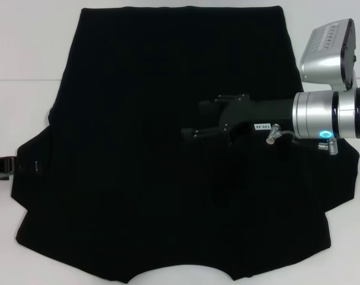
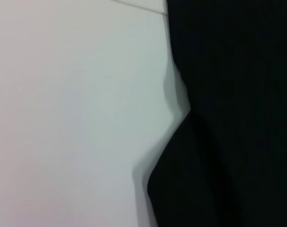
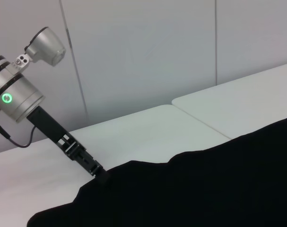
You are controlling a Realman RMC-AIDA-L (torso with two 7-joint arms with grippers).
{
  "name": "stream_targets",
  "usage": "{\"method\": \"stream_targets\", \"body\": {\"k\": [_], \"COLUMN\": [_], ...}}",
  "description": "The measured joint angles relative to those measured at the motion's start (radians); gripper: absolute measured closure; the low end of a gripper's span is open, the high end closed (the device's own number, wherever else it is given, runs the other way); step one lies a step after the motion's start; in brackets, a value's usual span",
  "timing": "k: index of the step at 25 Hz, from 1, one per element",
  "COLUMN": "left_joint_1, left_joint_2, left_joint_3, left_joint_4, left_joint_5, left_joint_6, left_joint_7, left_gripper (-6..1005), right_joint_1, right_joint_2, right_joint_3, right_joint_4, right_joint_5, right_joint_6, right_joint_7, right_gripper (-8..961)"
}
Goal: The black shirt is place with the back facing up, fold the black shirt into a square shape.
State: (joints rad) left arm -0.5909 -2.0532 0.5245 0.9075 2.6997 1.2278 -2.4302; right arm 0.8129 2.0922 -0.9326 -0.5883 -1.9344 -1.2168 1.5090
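**Black shirt spread flat; right gripper over its middle, left gripper at its sleeve**

- The black shirt (image 1: 150,148) lies spread on the white table (image 1: 25,71), covering most of the surface in the head view. No lettering shows on the upper side. Straight hem at the far edge, sleeves flaring out to both sides nearer the robot, curved neckline at the near edge.
- Right gripper (image 1: 194,122) reaches in from the robot's right and hangs over the shirt's centre, fingers pointing toward the robot's left. The two black fingers stand apart with a clear gap between them and nothing in it. Whether they touch the cloth is hard to tell, black on black.
- Left gripper (image 3: 100,174) sits at the shirt's left sleeve edge, low on the table. In the right wrist view its tip meets the fabric border; cannot tell how its jaws stand or whether cloth is pinched.
- Left wrist view: only shirt edge (image 2: 228,118) against bare table (image 2: 63,118).
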Motion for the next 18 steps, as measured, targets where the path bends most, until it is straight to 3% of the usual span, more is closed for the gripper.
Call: {"method": "stream_targets", "body": {"k": [18], "left_joint_1": [-0.006], "left_joint_2": [-0.009], "left_joint_3": [0.05], "left_joint_4": [0.002], "left_joint_5": [0.021], "left_joint_6": [0.037], "left_joint_7": [-0.004], "left_gripper": [123], "right_joint_1": [-0.007], "right_joint_2": [0.0], "right_joint_3": [0.0], "right_joint_4": [-0.004], "right_joint_5": [0.012], "right_joint_6": [0.003], "right_joint_7": [-0.001], "right_gripper": [54]}}
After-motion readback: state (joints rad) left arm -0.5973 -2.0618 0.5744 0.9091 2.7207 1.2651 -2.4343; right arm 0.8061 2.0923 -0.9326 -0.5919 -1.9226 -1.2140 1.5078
